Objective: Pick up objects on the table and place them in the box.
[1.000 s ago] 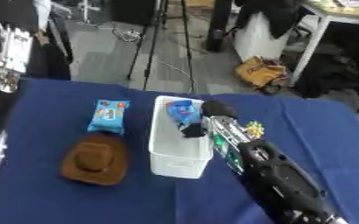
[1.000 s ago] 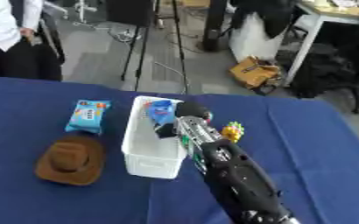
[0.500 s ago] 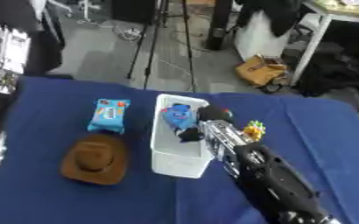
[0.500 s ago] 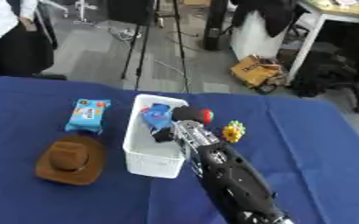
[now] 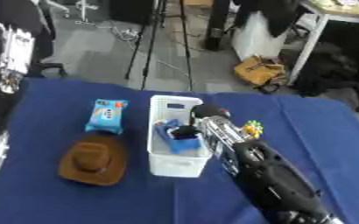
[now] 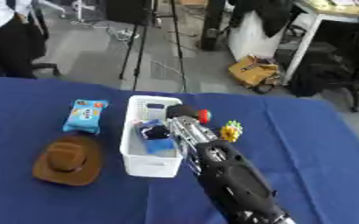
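A brown hat (image 5: 93, 159) lies on the left side of the surface (image 5: 60, 201), which has a blue cloth over it. Just behind the hat lies a blue snack pack (image 5: 107, 116). Both are to the left of the white box (image 5: 171, 162), close to it but not touching.

The white box stands in the middle. Inside it is a blue thing (image 6: 153, 139) with something dark on top. The dark part is a finger of the robot's right hand.

The robot's right arm (image 5: 267, 179) is big and black. It comes in from the lower right and reaches over the right wall of the box at a slant. It hides part of that wall and some of the cloth beside it.

The robot hand (image 5: 208, 117) at the end of the arm is over the right rim of the box, near the far end. It has a dark finger over the blue thing in the box. I cannot tell if its fingers are spread or curled.

A bit of red (image 6: 204, 116) shows by the robot hand in the right eye view. A small yellow and green toy (image 6: 229, 131) sits on the cloth just to the right of the arm.

Behind the surface is a grey floor. There are black tripod legs (image 5: 147, 48), a yellow bag (image 6: 252, 72) on the floor, and a white desk leg (image 5: 305, 46).
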Available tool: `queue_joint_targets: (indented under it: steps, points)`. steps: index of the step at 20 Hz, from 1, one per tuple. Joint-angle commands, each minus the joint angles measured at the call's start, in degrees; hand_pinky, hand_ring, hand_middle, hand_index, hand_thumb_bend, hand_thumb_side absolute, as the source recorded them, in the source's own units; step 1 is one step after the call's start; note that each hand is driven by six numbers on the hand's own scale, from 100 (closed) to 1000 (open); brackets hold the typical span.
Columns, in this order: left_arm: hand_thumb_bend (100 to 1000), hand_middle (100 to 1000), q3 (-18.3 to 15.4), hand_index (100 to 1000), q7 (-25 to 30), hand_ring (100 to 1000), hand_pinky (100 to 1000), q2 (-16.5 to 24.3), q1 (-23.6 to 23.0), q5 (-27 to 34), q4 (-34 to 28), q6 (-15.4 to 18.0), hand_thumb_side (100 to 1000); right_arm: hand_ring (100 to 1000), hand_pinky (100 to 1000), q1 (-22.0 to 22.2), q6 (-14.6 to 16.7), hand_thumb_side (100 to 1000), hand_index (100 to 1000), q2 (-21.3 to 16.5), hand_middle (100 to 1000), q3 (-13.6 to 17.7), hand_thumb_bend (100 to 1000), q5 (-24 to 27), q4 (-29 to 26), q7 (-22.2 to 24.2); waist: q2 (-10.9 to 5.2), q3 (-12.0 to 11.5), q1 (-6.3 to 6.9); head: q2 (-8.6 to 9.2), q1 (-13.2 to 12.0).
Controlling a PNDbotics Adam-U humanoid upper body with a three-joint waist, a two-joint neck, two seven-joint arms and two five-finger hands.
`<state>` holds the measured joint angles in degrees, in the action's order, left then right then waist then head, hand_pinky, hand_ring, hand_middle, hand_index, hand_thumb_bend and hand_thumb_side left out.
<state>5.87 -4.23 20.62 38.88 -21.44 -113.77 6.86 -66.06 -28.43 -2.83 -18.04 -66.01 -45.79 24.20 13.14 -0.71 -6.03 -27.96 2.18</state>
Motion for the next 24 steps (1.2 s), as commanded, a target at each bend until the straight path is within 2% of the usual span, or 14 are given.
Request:
queue_joint_targets:
  steps: [1,10,13,17,19,20,21,24]
  points:
    - [100,913,-0.1,1000,0.25,1000,1000,0.27,1.0,0.23,-0.83,-0.04,971,943,878,-1.74,-0.04,861,829,-0.94,500,-0.29,673,0.22,-2.58,1.34,-1.52,0.12,0.55,-0.14,-0.13]
    - [100,914,-0.21,1000,0.26,1000,1000,0.26,1.01,0.18,-0.83,-0.16,970,938,873,-2.37,-1.93,847,804,-1.52,471,-0.43,666,1.63,-7.43,1.7,-1.8,0.62,0.91,-0.2,-0.3]
    - [100,914,-0.25,1000,0.16,1000,1000,0.31,1.05,0.12,-0.83,-0.17,969,936,872,-2.55,-2.81,856,799,-2.08,451,-0.38,688,2.83,-10.34,1.62,-1.91,0.86,1.15,-0.41,-0.32]
    - [100,920,-0.49,1000,-0.28,1000,1000,0.49,1.14,-0.04,-0.83,-0.27,970,936,873,-2.45,-4.13,886,794,-4.07,421,0.18,705,6.07,-17.92,0.8,-1.85,1.3,1.52,-0.52,-0.92]
    - [100,926,-0.67,1000,-0.76,1000,1000,0.59,1.28,-0.08,-0.83,-0.27,972,933,873,-2.12,-4.91,950,791,-5.74,395,1.44,667,9.31,-24.39,-0.78,-1.81,1.72,1.87,-0.83,-1.9]
    - [100,926,-0.78,1000,-1.06,1000,1000,0.64,1.35,-0.12,-0.83,-0.31,972,933,873,-1.72,-5.4,950,791,-6.66,395,2.23,667,11.28,-27.85,-1.88,-1.79,1.91,2.07,-0.93,-2.39]
    - [100,934,-0.85,1000,-1.32,1000,1000,0.67,1.41,-0.16,-0.83,-0.36,975,926,873,-1.35,-5.97,1000,791,-7.48,381,2.73,569,13.02,-30.61,-2.89,-1.78,2.05,2.24,-0.99,-2.86]
    - [100,934,-0.95,1000,-2.19,1000,1000,0.78,1.58,-0.24,-0.83,-0.41,975,926,873,-0.14,-7.31,1000,791,-9.66,381,3.89,569,18.08,-37.27,-6.94,-1.75,2.35,2.65,-0.98,-4.08]
